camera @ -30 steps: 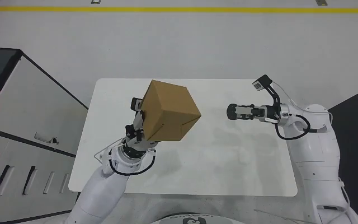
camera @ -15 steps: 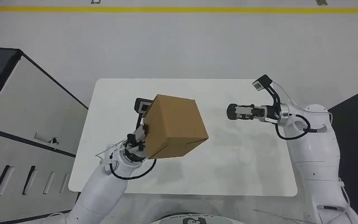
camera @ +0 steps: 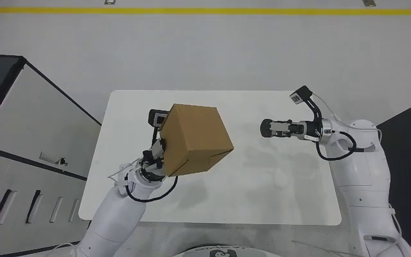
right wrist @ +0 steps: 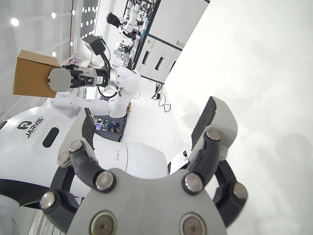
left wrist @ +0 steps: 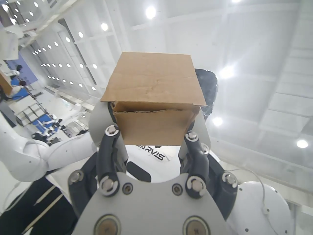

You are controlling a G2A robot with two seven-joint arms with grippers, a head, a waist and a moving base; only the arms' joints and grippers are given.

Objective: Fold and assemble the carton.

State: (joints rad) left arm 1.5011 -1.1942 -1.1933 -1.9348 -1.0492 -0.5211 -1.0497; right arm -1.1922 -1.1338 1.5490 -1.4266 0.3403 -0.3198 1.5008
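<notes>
A brown carton (camera: 194, 139), folded into a closed box, is held up above the left half of the white table (camera: 270, 186). My left gripper (left wrist: 151, 133) is shut on the carton (left wrist: 152, 106) from underneath, its fingers (left wrist: 111, 143) clamping two opposite sides. From the right wrist view the carton (right wrist: 29, 74) shows far off with the left gripper on its side. My right gripper (camera: 264, 127) hovers over the right half of the table, pointing toward the carton. It is open (right wrist: 149, 121) with nothing between its ribbed pads (right wrist: 204, 121).
A grey cabinet (camera: 32, 122) stands left of the table. The table's near right part (camera: 289, 193) is bare. A yellow floor line (camera: 205, 11) runs along the far side.
The left arm has turned and shifted the carton in the air: first toward the right and nearer, then back a little to the left. The right arm has not moved.
</notes>
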